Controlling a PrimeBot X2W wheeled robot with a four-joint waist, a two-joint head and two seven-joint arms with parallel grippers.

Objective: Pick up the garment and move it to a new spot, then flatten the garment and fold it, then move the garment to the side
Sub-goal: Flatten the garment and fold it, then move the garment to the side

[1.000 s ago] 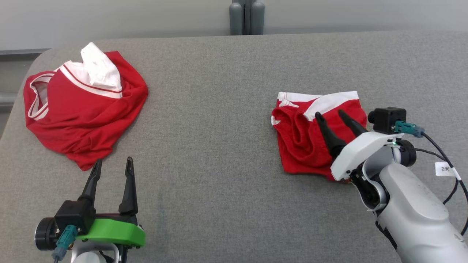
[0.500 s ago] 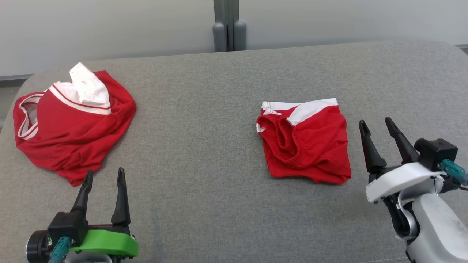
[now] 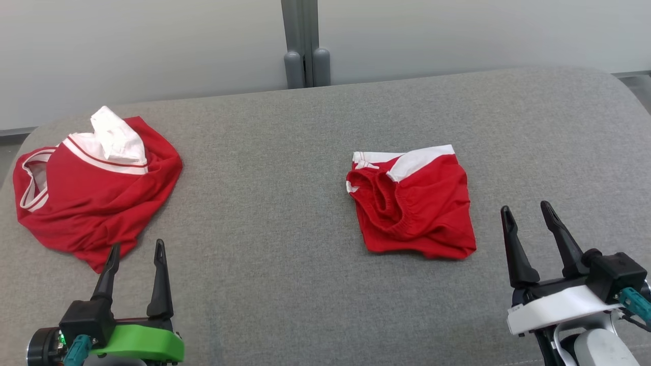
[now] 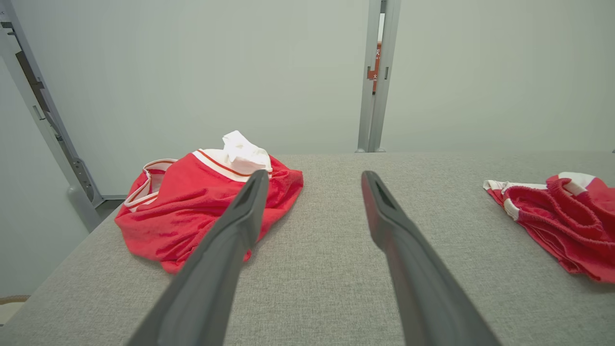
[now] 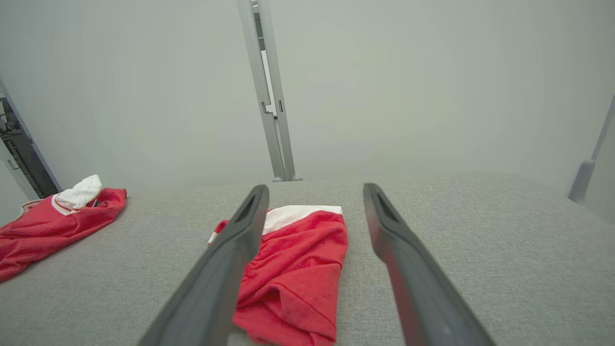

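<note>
A small red garment with white trim (image 3: pixel 412 206) lies folded right of the table's middle, also seen in the left wrist view (image 4: pixel 557 216) and the right wrist view (image 5: pixel 298 259). A larger red and white garment (image 3: pixel 91 188) lies crumpled at the far left (image 4: pixel 192 211) (image 5: pixel 48 221). My right gripper (image 3: pixel 525 207) (image 5: pixel 315 188) is open and empty, just right of and nearer than the folded garment, not touching it. My left gripper (image 3: pixel 138 245) (image 4: pixel 314 175) is open and empty, close to the crumpled garment's near edge.
The grey padded table (image 3: pixel 285 203) has rounded far corners, and its left edge runs close beside the crumpled garment. A grey post (image 3: pixel 304 61) stands behind the back edge against a pale wall. Bare cloth stretches between the two garments.
My right gripper has drawn back off the folded garment, to its right and toward me, leaving it lying there. The head camera has tilted up, shifting the whole picture.
</note>
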